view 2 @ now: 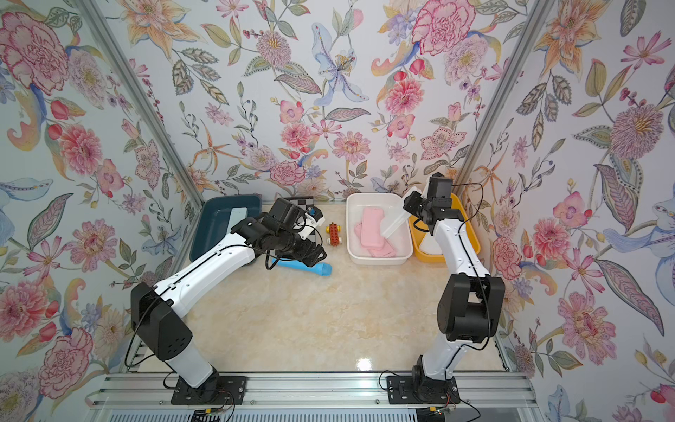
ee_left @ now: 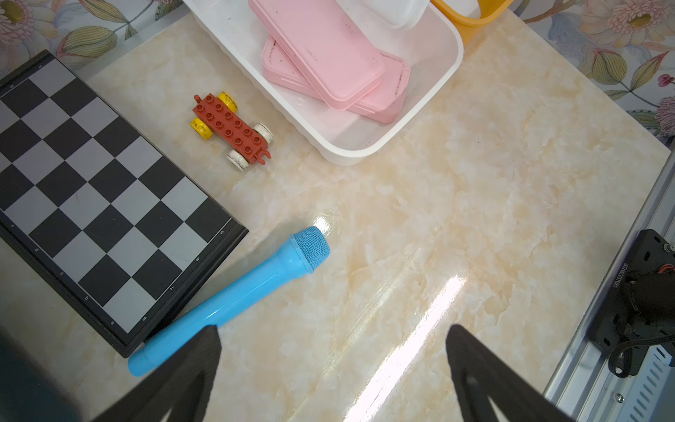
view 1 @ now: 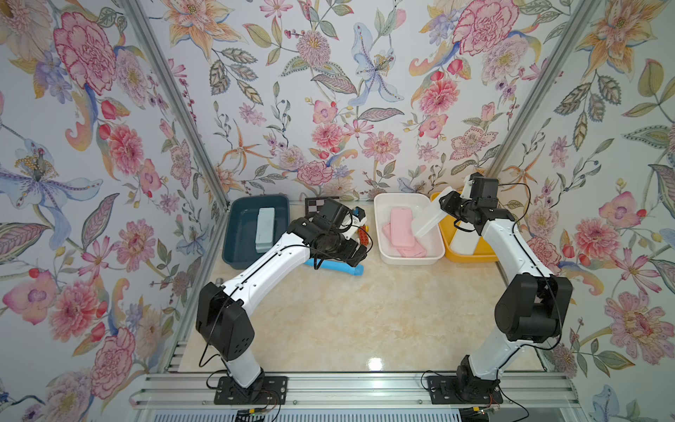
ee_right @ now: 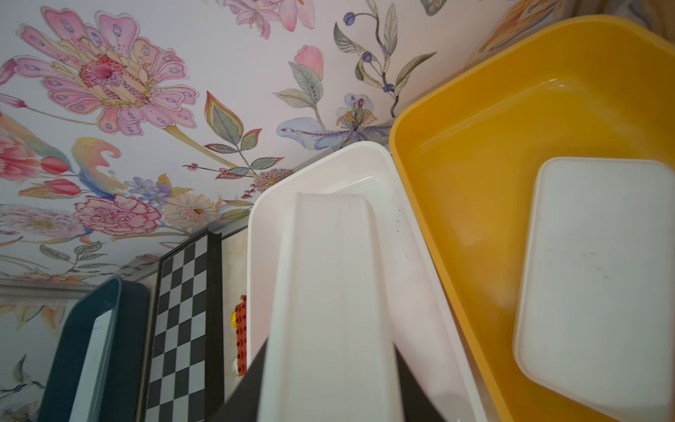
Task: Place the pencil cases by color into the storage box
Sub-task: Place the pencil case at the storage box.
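Starting at the far left, the dark blue tray [view 1: 233, 234] holds one light blue case [view 1: 264, 229] lying flat, and nothing threatens it. Next along, the left tool [ee_left: 332, 372] hovers over the worktop [view 1: 358, 314] with its fingers spread wide and nothing between them; the risk here is only a careless swing into the checkered board [ee_left: 98, 197], the blue toy microphone [ee_left: 233, 299] or the little red brick car [ee_left: 232, 129] just beside it.

Moving right, the white tray [view 1: 436, 252] carries what look like two pink cases [view 1: 401, 228], stacked and overlapping. And right over that tray hangs the trouble: the right tool [ee_right: 328, 394] is clamped on one end of a white case [view 1: 431, 219], which tilts down across the white tray's rim. That case looks bound for the yellow tray [view 1: 447, 234] at the far right, where another white case [ee_right: 599, 277] already lies.

Let go now, I judge, and it drops among the pink ones: wrong colour, wrong tray. The grip is at one end only, so the long case could also pivot or slip. Its low end could catch the rims of the white and yellow trays on the way across and shove either one.
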You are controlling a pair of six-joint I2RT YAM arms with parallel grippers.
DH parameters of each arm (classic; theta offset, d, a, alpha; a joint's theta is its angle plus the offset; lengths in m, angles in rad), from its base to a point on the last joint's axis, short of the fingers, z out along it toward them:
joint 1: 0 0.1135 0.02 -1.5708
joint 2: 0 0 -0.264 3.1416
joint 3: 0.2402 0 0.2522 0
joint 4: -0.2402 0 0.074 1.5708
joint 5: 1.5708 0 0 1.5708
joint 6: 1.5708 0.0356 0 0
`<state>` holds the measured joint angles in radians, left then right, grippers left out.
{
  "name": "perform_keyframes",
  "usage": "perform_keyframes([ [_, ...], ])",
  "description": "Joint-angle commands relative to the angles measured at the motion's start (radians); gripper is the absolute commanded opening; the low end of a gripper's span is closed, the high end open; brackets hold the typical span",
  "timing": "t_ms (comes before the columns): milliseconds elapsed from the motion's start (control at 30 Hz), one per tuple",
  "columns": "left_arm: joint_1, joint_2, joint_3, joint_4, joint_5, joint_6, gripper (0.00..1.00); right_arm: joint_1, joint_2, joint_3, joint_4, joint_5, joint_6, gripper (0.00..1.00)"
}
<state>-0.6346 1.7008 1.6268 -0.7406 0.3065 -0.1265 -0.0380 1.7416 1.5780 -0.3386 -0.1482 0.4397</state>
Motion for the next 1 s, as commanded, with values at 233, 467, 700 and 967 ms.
perform_keyframes([
  [233, 0.054, 0.039, 0.021, -0.004, 0.087, 0.008, 0.98, 0.006, -0.070, 0.068, -0.051, 0.527, -0.288, 0.36],
  [467, 0.078, 0.046, 0.017, -0.002, 0.121, 0.004, 0.98, 0.015, 0.002, 0.174, -0.118, 0.811, -0.440, 0.37],
  [700, 0.097, 0.054, 0.014, -0.002, 0.157, 0.000, 0.98, 0.020, 0.100, 0.248, -0.139, 0.952, -0.533, 0.37],
  [967, 0.115, 0.060, 0.015, 0.001, 0.177, -0.006, 0.98, 0.017, 0.240, 0.327, -0.114, 1.054, -0.622, 0.37],
])
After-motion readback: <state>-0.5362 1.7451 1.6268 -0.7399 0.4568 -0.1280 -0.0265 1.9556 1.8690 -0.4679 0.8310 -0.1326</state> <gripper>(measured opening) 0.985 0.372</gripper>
